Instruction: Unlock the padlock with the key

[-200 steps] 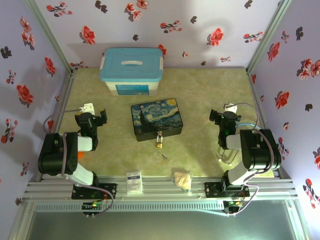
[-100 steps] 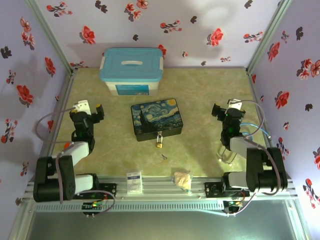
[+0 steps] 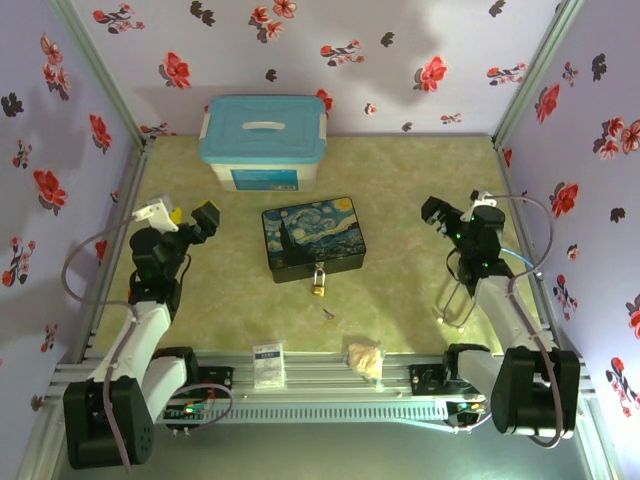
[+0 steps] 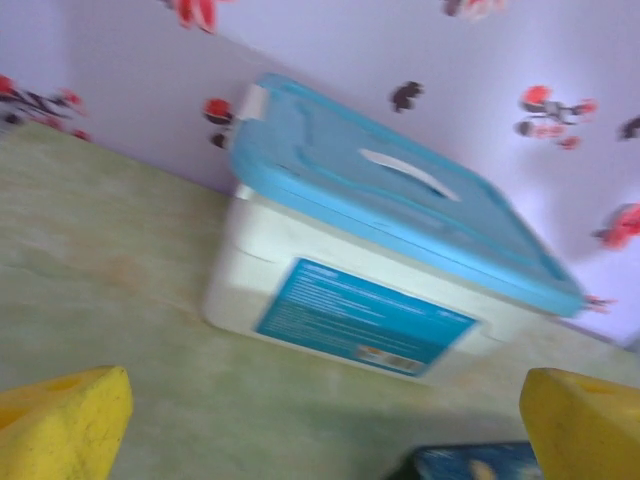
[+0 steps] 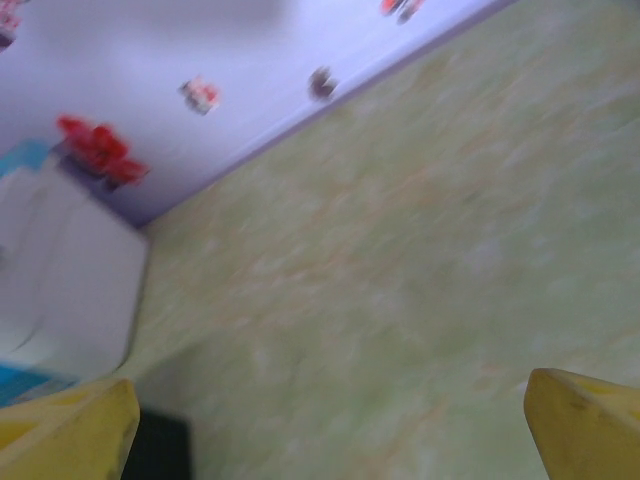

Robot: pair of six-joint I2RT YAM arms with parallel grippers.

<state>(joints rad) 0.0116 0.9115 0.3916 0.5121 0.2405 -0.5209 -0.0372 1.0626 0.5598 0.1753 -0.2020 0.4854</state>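
Lying between left hand (image 3: 192, 216) and right hand (image 3: 440, 220) — both spread wide — padlock (image 3: 318, 280) and key (image 3: 327, 314), untouched.

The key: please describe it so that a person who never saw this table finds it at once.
Find the dark painted box in the middle of the table; a small brass padlock sits at its near edge. Slightly nearer the arms than the padlock, on bare table, lies the key: a tiny thin dark sliver, much smaller than the beige crumpled wrapper.
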